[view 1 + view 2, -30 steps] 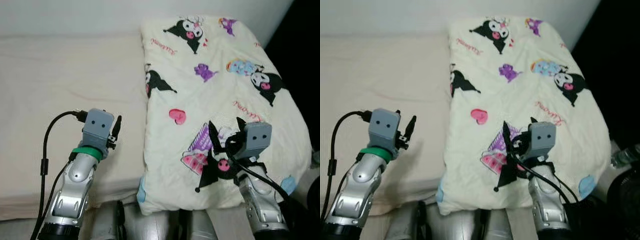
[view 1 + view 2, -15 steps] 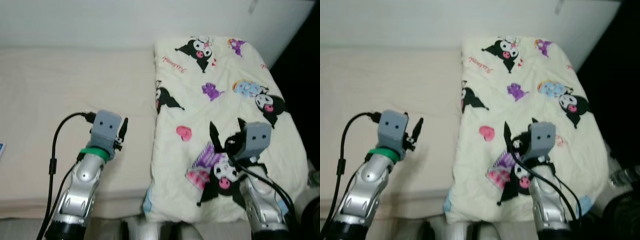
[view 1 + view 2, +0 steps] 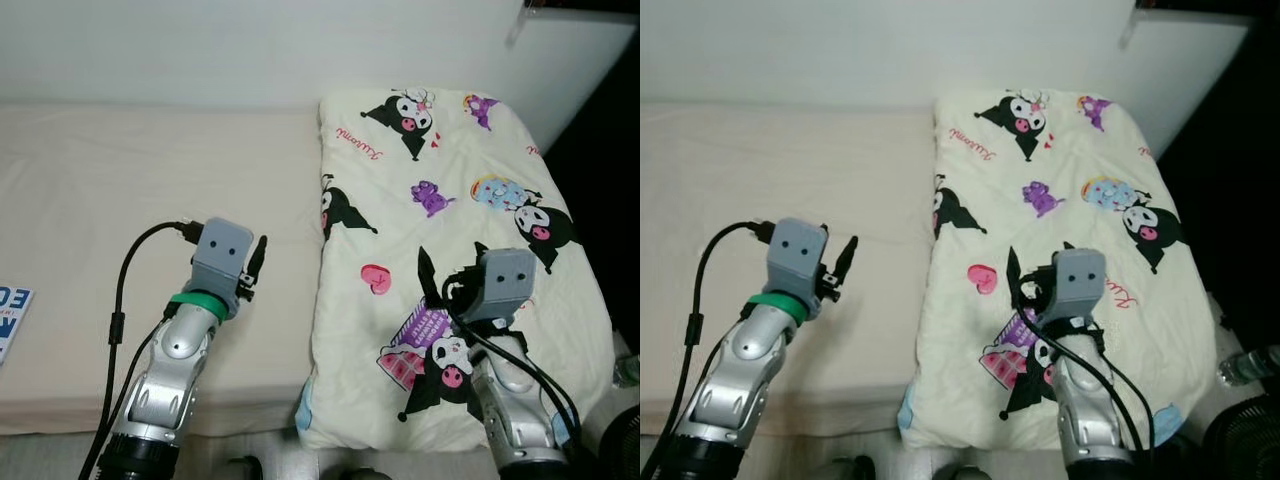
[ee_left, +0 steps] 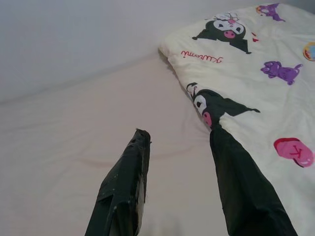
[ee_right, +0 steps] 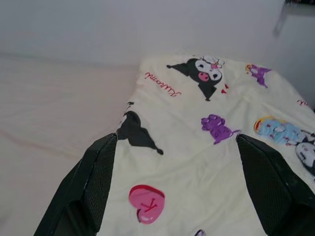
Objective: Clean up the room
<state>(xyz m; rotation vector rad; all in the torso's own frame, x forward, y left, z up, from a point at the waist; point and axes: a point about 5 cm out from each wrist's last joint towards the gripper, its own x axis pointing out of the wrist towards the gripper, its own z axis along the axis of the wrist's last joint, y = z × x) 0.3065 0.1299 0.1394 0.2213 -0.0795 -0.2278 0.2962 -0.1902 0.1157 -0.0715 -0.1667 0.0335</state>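
On smooth beige bedding (image 3: 120,190) lies a soft cartoon-printed rectangular pillow (image 3: 450,200).

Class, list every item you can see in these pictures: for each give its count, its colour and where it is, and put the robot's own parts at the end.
Bed sheet: one, cream, covering the mattress ahead of the robot.
Pillow: one, pale yellow with black, purple and pink cartoon prints, lying on the bed's right part.
Wall: one, white, behind the bed.
Printed item: one, white and blue with dark letters, cut off at the left edge, on the sheet.
Bottle: one, clear, low beside the bed on the right.
Left gripper: one, black fingers open, above the bare sheet beside the pillow.
Right gripper: one, black fingers open wide, above the pillow.
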